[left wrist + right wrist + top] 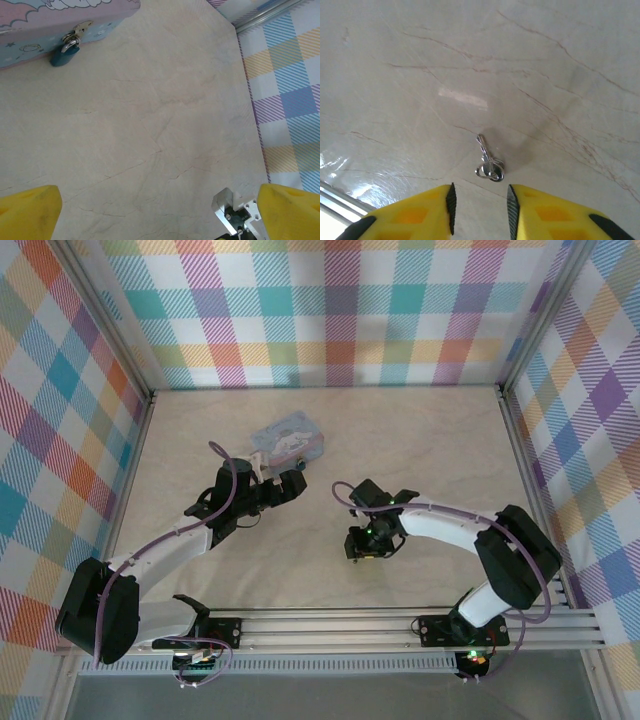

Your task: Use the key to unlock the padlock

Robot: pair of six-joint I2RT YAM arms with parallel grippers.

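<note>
The small silvery key (489, 162) with its ring lies flat on the marble table, just ahead of my right gripper's (480, 207) fingertips. That gripper's yellow jaws stand a little apart with nothing between them. In the top view the right gripper (362, 550) points down at the table's middle. The blue padlock (65, 54) hangs from the hasp of the pale blue tin (50, 20) at the upper left. My left gripper (160, 215) is open wide and empty, well short of the padlock. From above, the left gripper (290, 483) sits just in front of the tin (288, 438).
Plaid walls (340, 310) close in the table on three sides, with a metal rail (400, 625) along the near edge. Bare marble surface (420, 440) stretches behind and to the right of the arms.
</note>
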